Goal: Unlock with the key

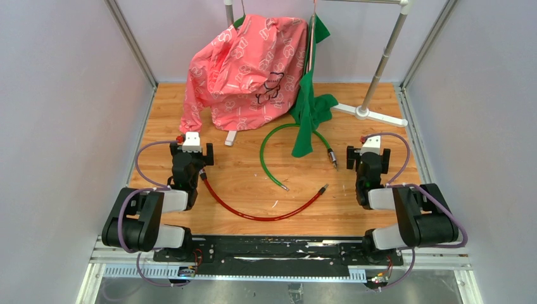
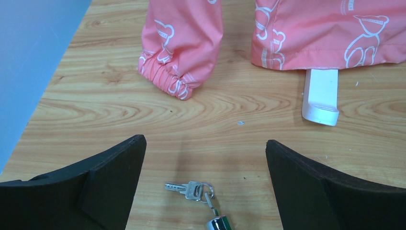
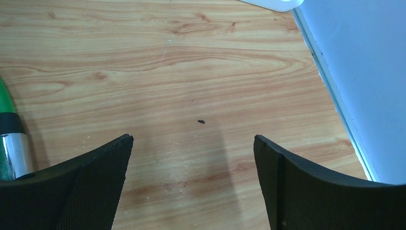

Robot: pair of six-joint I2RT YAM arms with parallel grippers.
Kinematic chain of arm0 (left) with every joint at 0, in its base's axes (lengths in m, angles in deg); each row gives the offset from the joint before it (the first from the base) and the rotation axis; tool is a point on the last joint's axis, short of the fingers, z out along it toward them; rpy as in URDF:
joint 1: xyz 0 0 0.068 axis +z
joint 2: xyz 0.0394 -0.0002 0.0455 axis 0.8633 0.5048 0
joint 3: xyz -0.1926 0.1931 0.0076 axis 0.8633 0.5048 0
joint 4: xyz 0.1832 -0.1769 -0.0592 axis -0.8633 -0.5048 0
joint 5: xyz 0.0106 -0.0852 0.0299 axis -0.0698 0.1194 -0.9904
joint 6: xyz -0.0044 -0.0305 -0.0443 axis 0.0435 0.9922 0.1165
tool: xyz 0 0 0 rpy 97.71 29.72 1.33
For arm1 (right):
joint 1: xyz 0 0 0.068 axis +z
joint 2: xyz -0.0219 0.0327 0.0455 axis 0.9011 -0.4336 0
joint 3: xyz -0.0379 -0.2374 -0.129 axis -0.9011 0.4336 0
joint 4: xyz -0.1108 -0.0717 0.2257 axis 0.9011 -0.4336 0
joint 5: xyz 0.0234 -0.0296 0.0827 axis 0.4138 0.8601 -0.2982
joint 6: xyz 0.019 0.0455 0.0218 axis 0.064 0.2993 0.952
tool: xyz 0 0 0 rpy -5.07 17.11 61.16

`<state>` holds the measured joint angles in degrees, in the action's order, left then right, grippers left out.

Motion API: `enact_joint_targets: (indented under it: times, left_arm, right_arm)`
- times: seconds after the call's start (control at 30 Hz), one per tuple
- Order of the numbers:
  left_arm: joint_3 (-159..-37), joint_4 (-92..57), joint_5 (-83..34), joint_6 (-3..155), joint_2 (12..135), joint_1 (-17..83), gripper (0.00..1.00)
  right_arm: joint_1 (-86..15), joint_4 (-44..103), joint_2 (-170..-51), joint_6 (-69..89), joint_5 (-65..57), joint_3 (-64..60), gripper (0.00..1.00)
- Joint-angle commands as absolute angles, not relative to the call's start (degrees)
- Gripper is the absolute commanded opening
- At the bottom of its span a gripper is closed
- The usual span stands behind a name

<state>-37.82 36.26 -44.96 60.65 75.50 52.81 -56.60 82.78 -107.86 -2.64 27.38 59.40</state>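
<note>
so, the left gripper (image 2: 203, 143) hangs wide open over the table (image 2: 95, 105), holding nothing. the key (image 2: 181, 187) lies flat on the wood between its fingers, ringed to a metal cable end (image 2: 218, 224). it is thin and flush, so a pinch could skid over it, or catch the ring and leave the blade dangling askew. further right, the right gripper (image 3: 191, 139) is open too, near the green cable (image 3: 12, 143).
</note>
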Motion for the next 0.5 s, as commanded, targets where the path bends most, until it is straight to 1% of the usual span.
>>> enact_joint_targets:
  times: [0.0,0.1,0.23,0.47]
  left_arm:
    - [-37.73,38.4,-44.97,59.87,75.68,53.18,1.0]
    - [-37.68,38.37,-44.97,59.86,75.7,53.18,1.0]
    - [-37.72,38.42,-44.97,59.87,75.67,53.18,1.0]
    - [-37.78,38.42,-44.97,59.85,75.7,53.18,1.0]
  right_arm:
    - [-57.95,92.4,-110.85,-3.03,25.13,61.57,0.97]
    - [-57.93,92.72,-110.94,-3.06,25.1,61.68,0.91]
    - [-57.97,92.78,-110.88,-3.07,25.14,61.71,0.93]
    - [-57.92,92.78,-110.9,-3.09,25.14,61.66,0.93]
